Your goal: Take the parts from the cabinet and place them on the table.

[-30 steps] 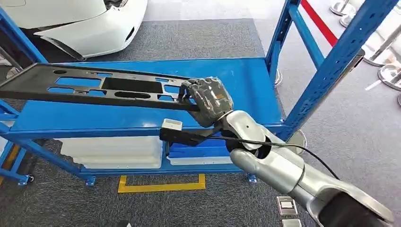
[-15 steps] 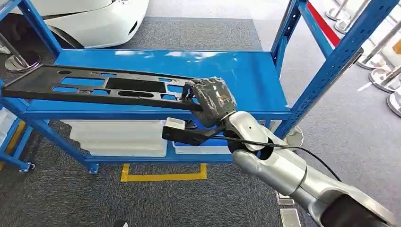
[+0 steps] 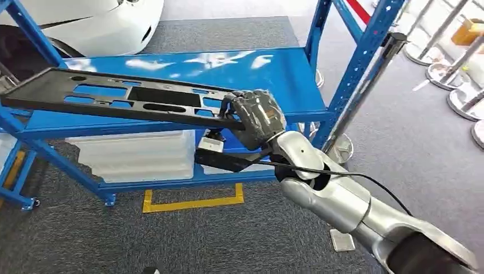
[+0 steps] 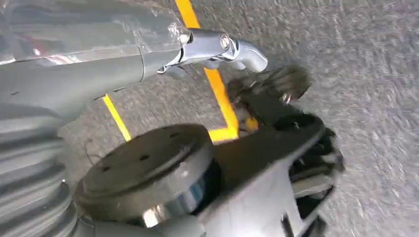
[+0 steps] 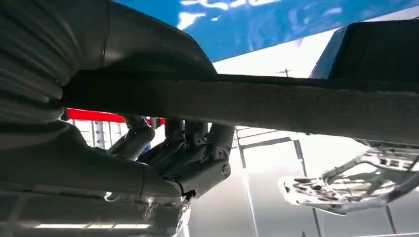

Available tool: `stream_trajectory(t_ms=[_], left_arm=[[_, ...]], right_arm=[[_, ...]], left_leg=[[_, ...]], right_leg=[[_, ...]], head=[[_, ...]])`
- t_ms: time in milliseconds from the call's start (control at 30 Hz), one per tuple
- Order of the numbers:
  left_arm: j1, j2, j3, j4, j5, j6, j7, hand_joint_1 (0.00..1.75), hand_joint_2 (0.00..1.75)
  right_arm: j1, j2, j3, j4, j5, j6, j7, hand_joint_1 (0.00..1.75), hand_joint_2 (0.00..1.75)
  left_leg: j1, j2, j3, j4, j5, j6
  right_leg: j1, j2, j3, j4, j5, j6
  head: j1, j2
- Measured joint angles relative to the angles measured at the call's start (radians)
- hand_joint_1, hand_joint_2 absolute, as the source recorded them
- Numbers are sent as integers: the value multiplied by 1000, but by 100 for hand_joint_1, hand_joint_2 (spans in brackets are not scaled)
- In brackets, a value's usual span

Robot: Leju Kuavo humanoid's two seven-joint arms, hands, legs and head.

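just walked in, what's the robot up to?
Its right hand grips one end of a long black slotted part, holding it out level above the blue cabinet shelf. The part sits clear of the shelf, not yet on any table. The left hand hangs over the grey floor, holding nothing.

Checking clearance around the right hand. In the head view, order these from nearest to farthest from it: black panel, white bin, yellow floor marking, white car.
1. Black panel: gripped by the right hand.
2. White bin: lower shelf, left of it.
3. Yellow floor marking: under the rack.
4. White car: far behind the rack.
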Motion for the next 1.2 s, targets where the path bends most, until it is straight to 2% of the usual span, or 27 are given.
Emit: stream_trajectory(t_ms=[67, 133, 167, 200, 233, 300, 333, 367, 400, 467, 500, 533, 600, 633, 667, 700, 733, 767, 833, 867, 967, 1000, 1033, 1067, 1133, 1167, 1200], left_arm=[[0, 0, 0, 0, 0, 0, 0, 0, 175], [-1, 0, 0, 0, 0, 0, 0, 0, 175], [-2, 0, 0, 0, 0, -1, 0, 0, 175], [-4, -3, 0, 0, -1, -3, 0, 0, 175], [-4, -2, 0, 0, -2, -3, 1, 0, 175], [-5, -3, 0, 0, -3, -5, 1, 0, 175], [-3, -3, 0, 0, -3, -6, 2, 0, 175], [-4, -4, 0, 0, -5, -8, 2, 0, 175], [-4, -3, 0, 0, -5, -8, 3, 0, 175], [-4, -3, 0, 0, -6, -8, 3, 0, 175], [-4, -3, 0, 0, -6, -8, 3, 0, 175], [-3, -3, 0, 0, -6, -9, 2, 0, 175], [-3, -3, 0, 0, -6, -9, 2, 0, 175], [-3, -3, 0, 0, -6, -9, 3, 0, 175], [-4, -3, 0, 0, -6, -9, 3, 0, 175], [-4, -7, 0, 0, -6, -10, 3, 0, 175], [-4, -7, 0, 0, -6, -10, 2, 0, 175], [-4, -7, 0, 0, -7, -10, 2, 0, 175], [-3, -7, 0, 0, -7, -12, 3, 0, 175], [-2, -7, 0, 0, -6, -12, 3, 0, 175], [1, -7, 0, 0, -1, -12, 3, 0, 175], [0, -6, 0, 0, 0, -11, 3, 0, 175], [0, -5, 0, 0, 0, -11, 2, 0, 175], [0, -5, 0, 0, 0, -11, 2, 0, 175], [0, -5, 0, 0, 0, -11, 2, 0, 175], [-1, -5, 1, 0, 0, -11, 2, 0, 175], [-4, -5, 1, 0, 0, -11, 2, 0, 175]], right_arm=[[0, 0, 0, 0, 0, 0, 0, 175, 175], [0, 0, 0, 0, 2, 0, 0, 175, 175], [-1, 1, 0, 0, 3, 0, 1, 175, 175], [-3, 1, 0, 0, 6, 1, 1, 175, 175], [-3, 1, 0, 0, 10, 4, 2, 175, 175], [-1, 0, 0, 0, 13, 10, 2, 175, 175], [3, -2, 0, 0, 14, 11, 2, 175, 175], [6, -4, 1, 0, 14, 12, 2, 175, 175], [6, -4, 1, 0, 14, 13, 2, 175, 175], [3, -4, 1, 0, 15, 13, 2, 175, 175], [5, -4, 1, 0, 14, 13, 2, 175, 175], [6, -4, 2, 0, 14, 13, 2, 175, 175], [6, -4, 2, 0, 14, 13, 2, 175, 175], [6, -4, 2, 0, 14, 13, 2, 175, 175], [3, -4, 2, 0, 14, 13, 2, 175, 175], [-2, -4, 2, -2, 15, 13, 2, 175, 175], [-8, -4, 2, -2, 18, 13, 1, 175, 175], [-9, -4, 2, -2, 19, 13, 0, 175, 175], [-10, -4, 2, -3, 21, 13, -2, 175, 175], [-9, -3, 2, -3, 21, 12, -2, 175, 175], [-7, 0, 2, -3, 14, 3, -3, 175, 175], [-5, 0, 2, -3, 11, 2, -2, 175, 175], [-4, 0, 2, -3, 10, 1, -1, 175, 175], [-3, 0, 2, -3, 8, 0, -1, 175, 175], [-3, 0, 2, -3, 5, -1, -1, 175, 175], [-3, 0, 2, -3, 5, -1, -1, 175, 175], [-3, 0, 2, -3, 5, -1, -1, 175, 175]], left_leg=[[9, 0, 20, 46, 48, -11], [24, -6, 106, -53, 117, -27], [35, -18, 163, -132, 109, -37], [26, -30, 201, -203, 61, -46], [23, -37, 194, -213, 56, -12], [10, -33, 182, -214, 70, 8], [16, -30, 170, -219, 84, 21], [17, -19, 162, -219, 97, 29], [15, -19, 146, -222, 108, 39], [9, -15, 112, -221, 137, 47], [5, -13, 95, -221, 150, 49], [1, -12, 77, -220, 163, 50], [-6, -9, 49, -219, 186, 52], [-9, -9, 38, -219, 196, 52], [-11, -9, 32, -220, 206, 51], [-10, -9, 29, -220, 215, 49], [-10, -8, 28, -223, 224, 44], [-4, -7, 29, -231, 236, 38], [-1, -9, 31, -252, 265, 25], [-5, -10, 24, -251, 263, 22], [1, -12, -10, -111, 80, 8], [5, -12, -19, -42, 37, 2], [8, -12, -23, 23, 26, -5], [12, -12, -15, 55, 52, -12], [22, -12, 52, 5, 135, -27], [29, -15, 106, -57, 150, -36], [35, -29, 144, -135, 108, -46]], right_leg=[[-7, 11, -40, 16, 20, 9], [-17, 22, -78, 39, 34, 25], [-20, 23, -94, 53, 39, 32], [-12, 28, -112, 67, 43, 39], [-14, 34, -120, 74, 53, 49], [-21, 40, -129, 64, 79, 61], [-24, 41, -135, 61, 89, 68], [-26, 31, -142, 71, 66, 69], [-25, 19, -153, 102, 8, 71], [-25, 12, -185, 247, -121, 74], [-25, 12, -195, 322, -158, 72], [-23, 12, -194, 373, -160, 68], [-15, 12, -142, 359, -101, 55], [-6, 12, -82, 295, -67, 43], [7, 11, -12, 207, -59, 26], [17, 8, 52, 110, -101, 3], [17, 5, 88, 42, -120, 0], [24, 7, 82, 44, -113, 6], [29, 8, 77, 28, -87, -7], [8, 3, 78, 1, -59, -5], [9, 1, 33, -5, -14, -6], [9, 3, 17, -4, -2, -5], [8, 5, -4, 1, 12, -3], [5, 8, -26, 8, 24, 1], [-5, 17, -71, 29, 43, 17], [-10, 21, -93, 43, 49, 25], [-15, 25, -116, 60, 55, 34]], head=[[-5, 0], [-11, 0], [-15, 0], [-26, 0], [-28, 0], [-13, 0], [-14, 0], [-17, 0], [-7, 0], [6, 0], [10, 0], [15, 0], [19, 0], [21, 0], [24, 0], [22, 0], [19, 0], [18, 0], [35, 0], [38, 0], [22, 0], [15, 0], [13, 0], [11, 0], [8, 0], [6, 0], [2, 0]])
